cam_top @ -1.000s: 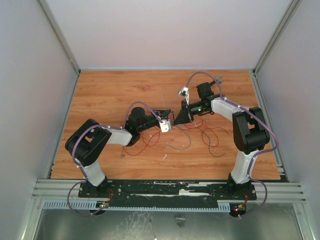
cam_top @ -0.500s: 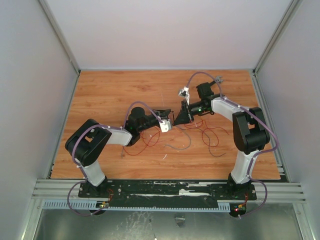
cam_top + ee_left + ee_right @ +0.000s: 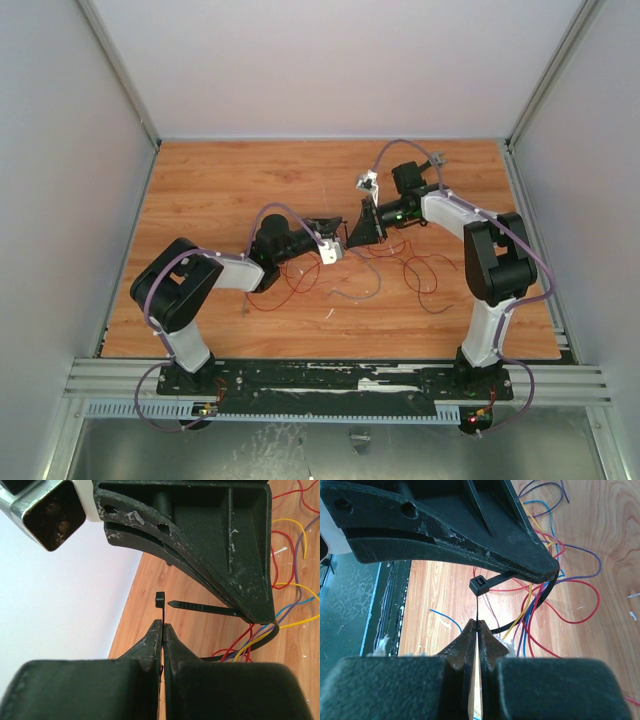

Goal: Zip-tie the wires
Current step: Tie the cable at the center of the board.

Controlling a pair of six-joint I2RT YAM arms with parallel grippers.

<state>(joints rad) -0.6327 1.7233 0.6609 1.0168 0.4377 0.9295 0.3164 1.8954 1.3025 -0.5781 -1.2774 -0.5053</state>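
Above the worktop (image 3: 220,190), what is recorded of the zip tie (image 3: 200,608)? (Examiner)

It is found looped round the wires (image 3: 247,645) and held between the two arms. Its head end is clamped in the left end effector (image 3: 162,630), fingers pressed together on the strip. Its tail is pinched likewise in the right end effector (image 3: 476,626). The pointed tip is seen just beside the head, not yet entered. (Inspector)

What has been altered over the last second? (Examiner)

Little. Only a slight shift of the right wrist towards the far side is noted, and the left arm is unmoved. Fine alignment is judged to be in hand, with threading outstanding. (Inspector)
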